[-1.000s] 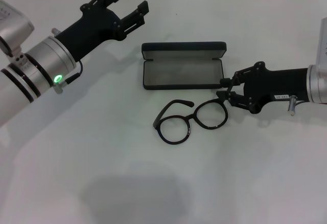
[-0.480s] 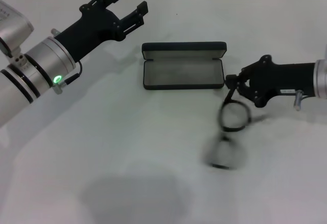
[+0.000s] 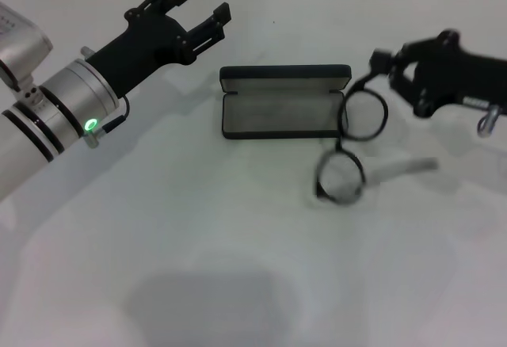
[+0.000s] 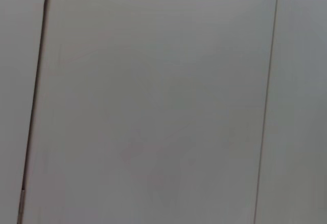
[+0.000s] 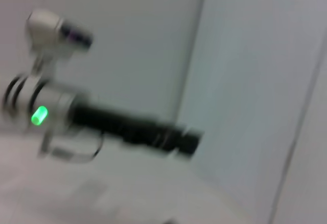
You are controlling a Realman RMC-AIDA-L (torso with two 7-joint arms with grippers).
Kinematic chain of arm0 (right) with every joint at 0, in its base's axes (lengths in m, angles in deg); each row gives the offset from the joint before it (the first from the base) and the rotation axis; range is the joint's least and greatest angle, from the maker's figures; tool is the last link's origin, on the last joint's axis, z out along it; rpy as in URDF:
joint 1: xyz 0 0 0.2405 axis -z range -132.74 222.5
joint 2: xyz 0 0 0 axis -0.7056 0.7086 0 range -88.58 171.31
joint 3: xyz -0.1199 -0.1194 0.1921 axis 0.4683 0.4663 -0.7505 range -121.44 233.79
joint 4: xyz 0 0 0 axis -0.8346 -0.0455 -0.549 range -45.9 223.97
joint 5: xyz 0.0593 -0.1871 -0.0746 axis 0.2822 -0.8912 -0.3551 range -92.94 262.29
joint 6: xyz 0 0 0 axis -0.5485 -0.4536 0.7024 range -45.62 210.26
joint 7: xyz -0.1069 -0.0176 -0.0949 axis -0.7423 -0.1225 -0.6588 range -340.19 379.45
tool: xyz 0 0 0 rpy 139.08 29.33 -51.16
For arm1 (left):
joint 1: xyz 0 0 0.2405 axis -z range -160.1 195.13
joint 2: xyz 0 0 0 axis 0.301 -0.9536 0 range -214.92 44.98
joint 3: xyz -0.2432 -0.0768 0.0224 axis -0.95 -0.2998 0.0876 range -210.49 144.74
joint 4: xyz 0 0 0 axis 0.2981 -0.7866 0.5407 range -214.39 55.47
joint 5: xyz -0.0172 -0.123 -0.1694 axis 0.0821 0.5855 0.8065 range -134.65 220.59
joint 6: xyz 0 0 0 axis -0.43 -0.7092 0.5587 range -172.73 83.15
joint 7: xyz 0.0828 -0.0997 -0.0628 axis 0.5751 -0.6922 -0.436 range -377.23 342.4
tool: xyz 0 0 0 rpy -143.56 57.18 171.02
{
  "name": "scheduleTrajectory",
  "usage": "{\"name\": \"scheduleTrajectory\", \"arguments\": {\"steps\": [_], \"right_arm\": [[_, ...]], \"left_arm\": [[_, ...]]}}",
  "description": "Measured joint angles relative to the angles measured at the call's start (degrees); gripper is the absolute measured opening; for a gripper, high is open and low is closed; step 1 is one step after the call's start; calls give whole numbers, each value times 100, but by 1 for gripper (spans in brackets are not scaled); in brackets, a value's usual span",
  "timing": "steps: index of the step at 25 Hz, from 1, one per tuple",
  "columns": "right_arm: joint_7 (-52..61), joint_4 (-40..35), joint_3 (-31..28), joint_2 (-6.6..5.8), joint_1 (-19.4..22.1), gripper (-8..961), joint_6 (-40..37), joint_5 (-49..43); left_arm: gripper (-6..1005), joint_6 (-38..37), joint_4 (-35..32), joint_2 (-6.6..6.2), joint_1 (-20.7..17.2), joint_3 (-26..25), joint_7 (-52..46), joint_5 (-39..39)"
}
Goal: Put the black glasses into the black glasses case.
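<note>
Head view: on the white tabletop [image 3: 198,228] the black glasses case [image 3: 284,101] lies open. The right tool [image 3: 379,63] pinches the black glasses [image 3: 352,145], dangling beside it. The left tool [image 3: 195,13] hovers spread, far left.

Left wrist view: pale wall panels [image 4: 153,101].

Right wrist view: the left arm [image 5: 102,121], blurred.

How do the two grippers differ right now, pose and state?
The left gripper has its fingers spread open and holds nothing; the right gripper is shut on the black glasses, which hang below it, off the table.
The left gripper hovers to the left of the black glasses case; the right gripper is raised beside the case's right end.
Both are black, on silver arms, but only the right one points towards the case, which lies open.
</note>
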Motion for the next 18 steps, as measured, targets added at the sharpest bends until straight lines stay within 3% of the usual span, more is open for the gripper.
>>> {"name": "scheduleTrajectory", "arguments": {"steps": [3, 7, 11, 14, 18], "right_arm": [[-676, 177, -100, -19, 154, 23, -273, 953], [-1322, 439, -246, 4, 187, 22, -560, 1348], [-2115, 817, -279, 2, 142, 24, -832, 1778], [-2435, 868, -270, 1, 135, 25, -927, 1878], [-2750, 843, -258, 8, 89, 27, -977, 1885]], "left_arm": [[797, -101, -2, -26, 44, 4, -215, -142], [796, -363, 74, -119, 172, 7, -724, -529], [795, -746, 132, -451, 519, 9, -1867, -1427], [794, -805, 157, -628, 857, 9, -2762, -2079], [793, -808, 359, -631, 1339, 9, -3571, -2767]]}}
